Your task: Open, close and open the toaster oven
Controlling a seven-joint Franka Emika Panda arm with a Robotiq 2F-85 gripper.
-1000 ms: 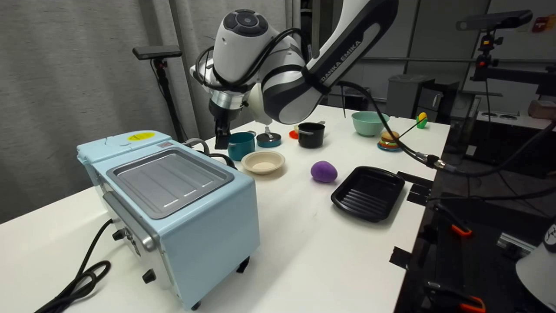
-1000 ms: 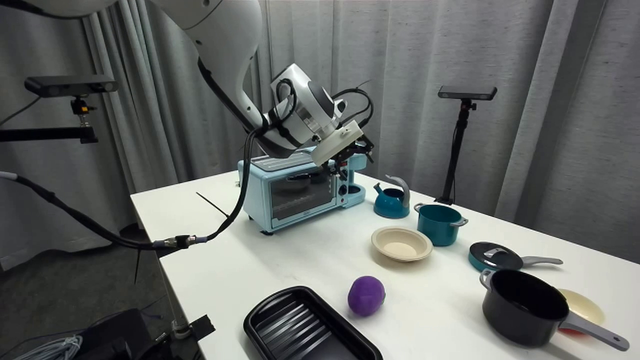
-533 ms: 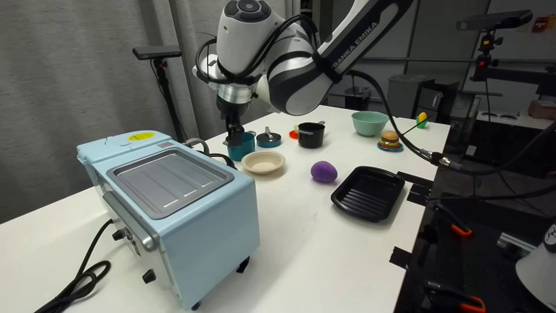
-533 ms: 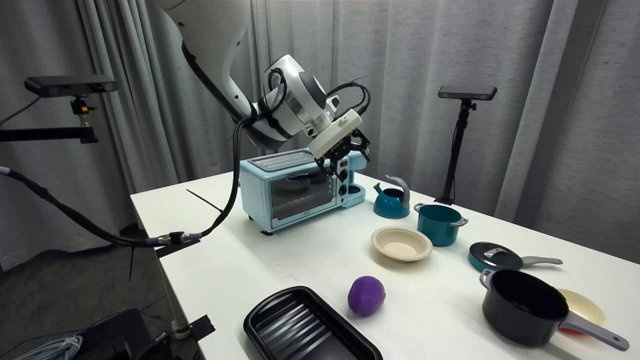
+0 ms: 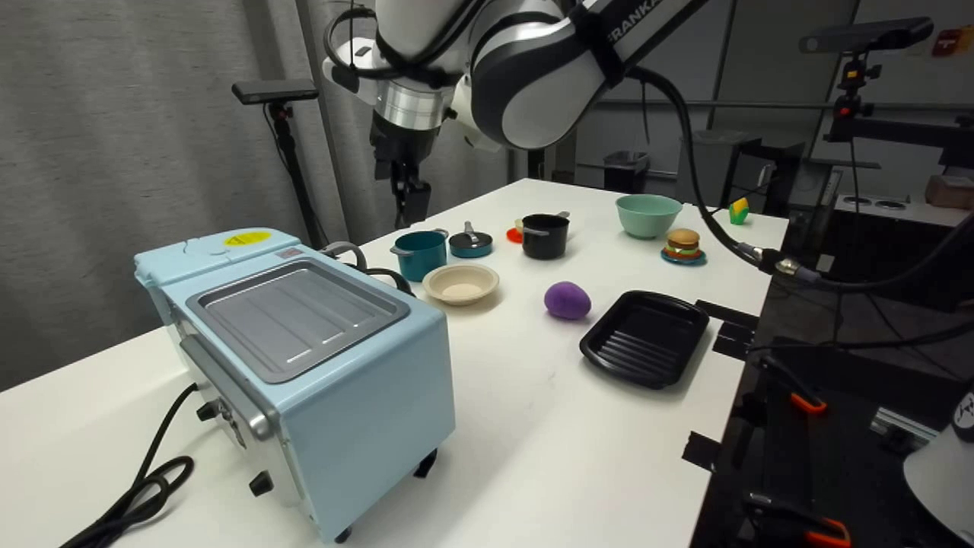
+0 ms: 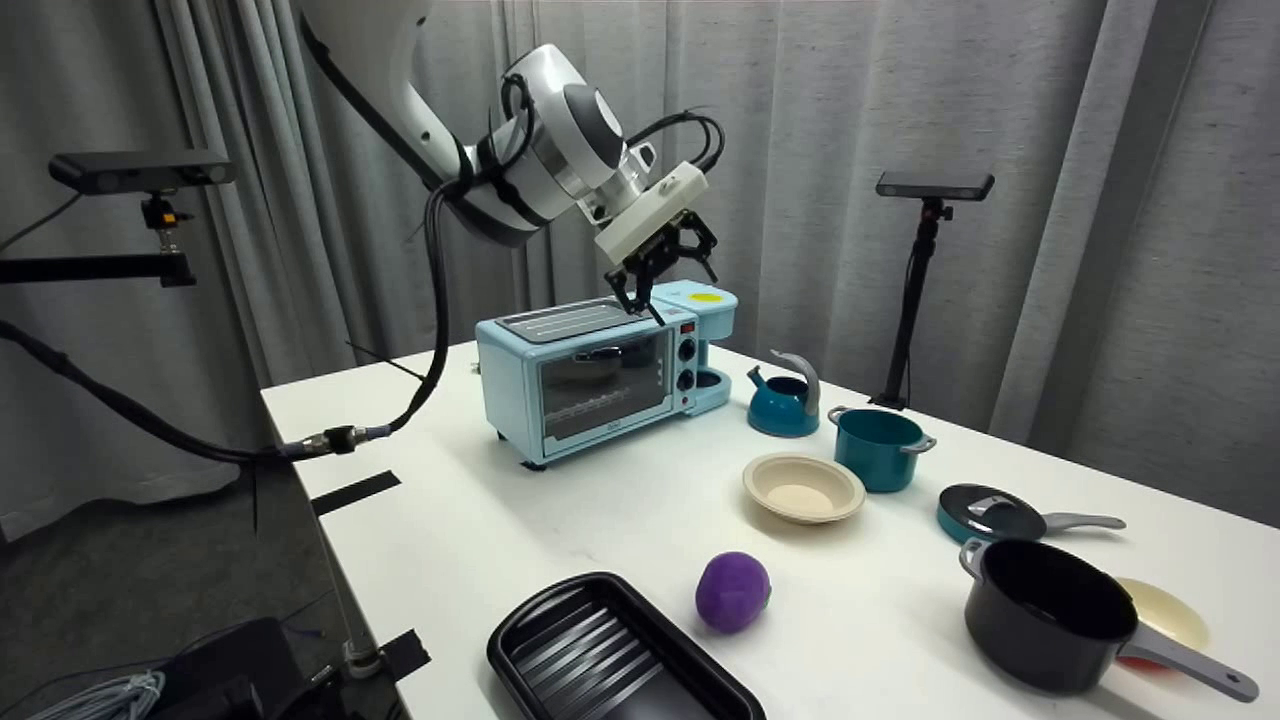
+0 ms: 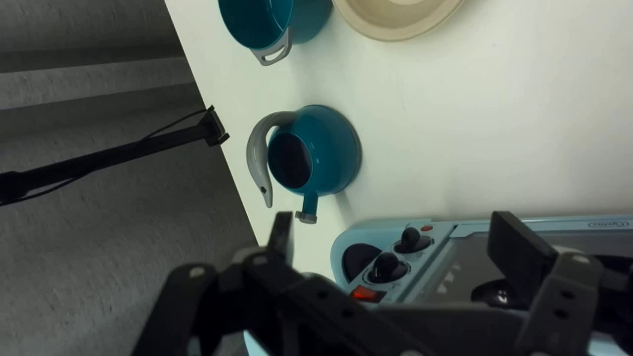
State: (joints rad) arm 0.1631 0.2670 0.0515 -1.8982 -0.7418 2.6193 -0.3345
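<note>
While two jaws gape, one toaster oven (image 6: 597,378) stands closed.

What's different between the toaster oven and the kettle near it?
Size: the toaster oven is far bigger than the kettle. Shape: the toaster oven is boxy, the kettle round. Parts: the toaster oven has a shut glass door, while the kettle has a spout and curved grey handle. Both are bluish and stand on the white table.
</note>
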